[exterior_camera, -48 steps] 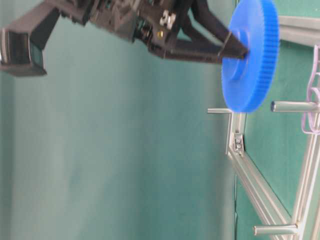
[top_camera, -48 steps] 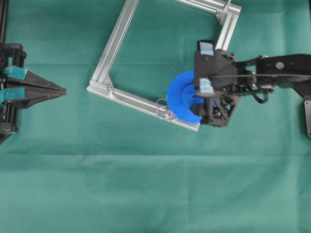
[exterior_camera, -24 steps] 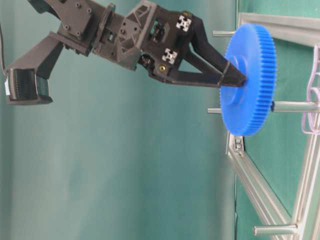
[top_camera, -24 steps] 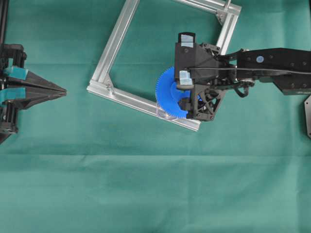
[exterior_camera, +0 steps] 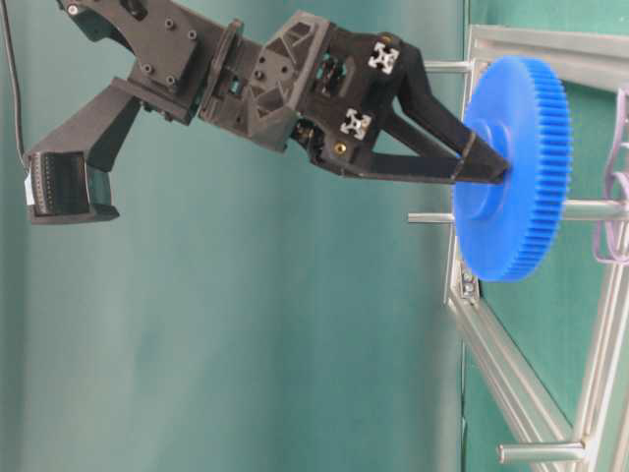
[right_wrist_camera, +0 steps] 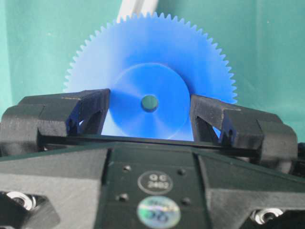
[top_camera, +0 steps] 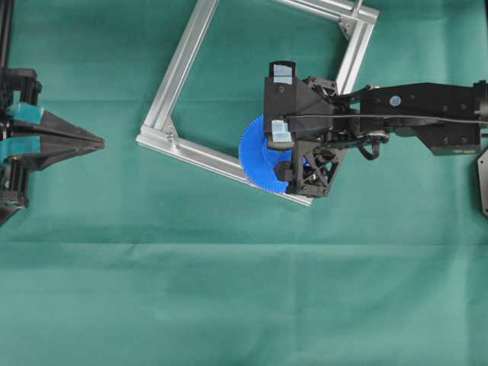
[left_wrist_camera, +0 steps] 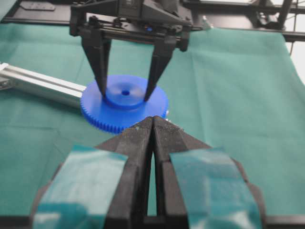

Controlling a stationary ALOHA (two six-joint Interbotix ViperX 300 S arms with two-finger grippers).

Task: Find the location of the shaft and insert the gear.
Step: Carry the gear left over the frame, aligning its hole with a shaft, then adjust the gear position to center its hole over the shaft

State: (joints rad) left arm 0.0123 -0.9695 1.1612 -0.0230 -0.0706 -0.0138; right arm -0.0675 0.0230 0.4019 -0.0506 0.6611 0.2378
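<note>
I have the right gripper (top_camera: 284, 156) clamped on the raised hub of the gear (top_camera: 259, 156), one finger on each side of it, as my right wrist view shows plainly. The gear lies flat, teeth all round, its small centre hole (right_wrist_camera: 149, 102) in sight between the fingers (right_wrist_camera: 86, 112). From overhead it sits over the lower rail of the aluminium frame (top_camera: 179, 72), near that rail's right end, covering the spot beneath it. In the table-level view the gear's face (exterior_camera: 516, 167) is parallel to the green cloth, and a thin silvery pin, the shaft (exterior_camera: 590, 209), runs out from behind it toward a clear looped base (exterior_camera: 614, 197). I cannot tell whether the shaft has entered the hole. My left gripper (top_camera: 95, 142) rests well apart at the left edge of the desk (top_camera: 229, 290), its tips pressed together.
</note>
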